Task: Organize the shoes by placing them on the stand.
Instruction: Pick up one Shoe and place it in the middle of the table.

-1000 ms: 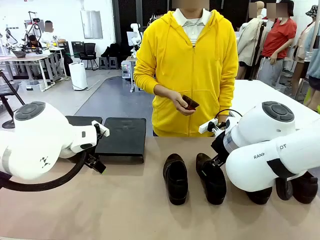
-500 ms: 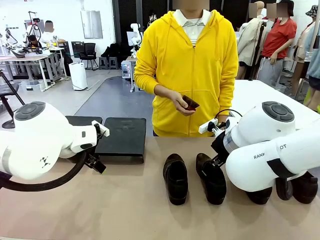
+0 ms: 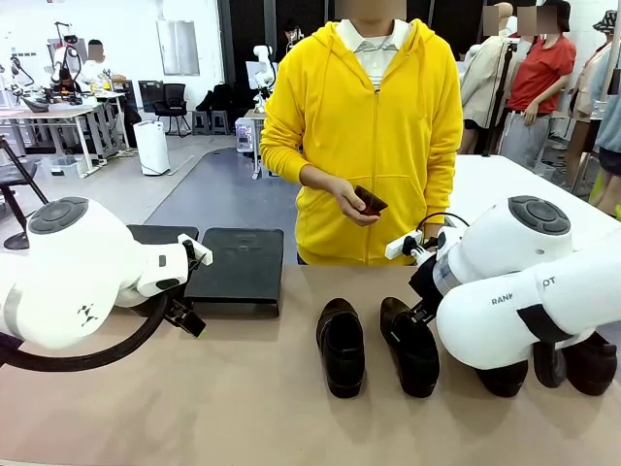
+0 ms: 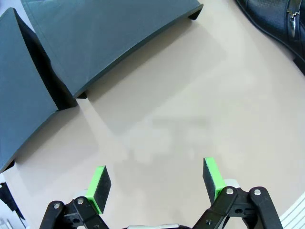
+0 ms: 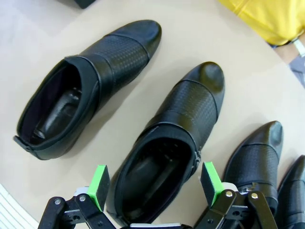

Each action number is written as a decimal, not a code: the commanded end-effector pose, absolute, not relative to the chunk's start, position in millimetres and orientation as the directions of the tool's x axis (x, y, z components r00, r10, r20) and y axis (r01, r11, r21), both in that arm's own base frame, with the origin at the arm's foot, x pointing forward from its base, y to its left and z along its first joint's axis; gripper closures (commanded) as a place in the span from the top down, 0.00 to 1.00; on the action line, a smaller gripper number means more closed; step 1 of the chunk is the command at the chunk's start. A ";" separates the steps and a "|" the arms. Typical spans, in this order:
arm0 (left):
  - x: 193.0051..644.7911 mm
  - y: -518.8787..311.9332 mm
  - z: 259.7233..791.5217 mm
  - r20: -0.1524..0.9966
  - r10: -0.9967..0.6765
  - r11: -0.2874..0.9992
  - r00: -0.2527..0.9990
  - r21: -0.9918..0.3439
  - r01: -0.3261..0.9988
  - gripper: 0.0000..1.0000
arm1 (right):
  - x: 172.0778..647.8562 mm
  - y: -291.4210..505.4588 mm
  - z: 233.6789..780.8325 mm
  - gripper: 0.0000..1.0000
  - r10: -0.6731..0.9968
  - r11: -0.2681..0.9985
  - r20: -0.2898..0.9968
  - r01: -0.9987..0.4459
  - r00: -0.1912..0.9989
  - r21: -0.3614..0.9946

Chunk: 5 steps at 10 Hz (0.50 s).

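Shoes [image 5: 190, 107] sit right of flat matte stand [image 3: 236, 264], none on it; right wrist view catches woven vamps (front view: plain gloss). Left gripper [image 4: 155, 179] fingers spread beside stand, right gripper [image 5: 155, 181] spread over a shoe.

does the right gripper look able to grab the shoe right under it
Probably yes: the right gripper is open, pads flanking the heel of the shoe, nothing in between. A neighbouring shoe lies close to one finger and may crowd it.

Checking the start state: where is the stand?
Front view: the stand sits at the table's far edge, left of centre, beyond and left of the nearest shoe.
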<state>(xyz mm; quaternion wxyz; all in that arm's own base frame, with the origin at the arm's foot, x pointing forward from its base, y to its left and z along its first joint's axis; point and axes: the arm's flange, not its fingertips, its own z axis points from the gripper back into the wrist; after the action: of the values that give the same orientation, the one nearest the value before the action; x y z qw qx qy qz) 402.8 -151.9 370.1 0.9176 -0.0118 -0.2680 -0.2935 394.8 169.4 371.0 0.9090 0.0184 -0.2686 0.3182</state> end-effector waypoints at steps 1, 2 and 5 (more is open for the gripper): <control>402.7 -147.0 383.6 0.465 -0.511 0.833 0.723 0.058 0.551 1.00 | 399.6 156.7 405.6 1.00 0.588 0.776 0.459 -0.625 0.666 -0.089; 391.6 -145.9 409.3 0.459 -0.472 0.834 0.752 -0.043 0.550 1.00 | 391.9 140.8 432.4 1.00 0.575 0.785 0.418 -0.618 0.704 -0.040; 327.4 -119.6 494.9 0.443 -0.563 0.716 0.698 -0.160 0.680 1.00 | 338.2 77.1 516.5 1.00 0.604 0.749 0.410 -0.662 0.684 0.001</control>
<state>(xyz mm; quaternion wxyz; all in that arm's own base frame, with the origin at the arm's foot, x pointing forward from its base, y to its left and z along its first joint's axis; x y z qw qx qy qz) 348.7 -151.7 463.2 0.9182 -0.1431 -0.1913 -0.3160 356.3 107.0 485.9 0.9195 0.0748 -0.2034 0.3279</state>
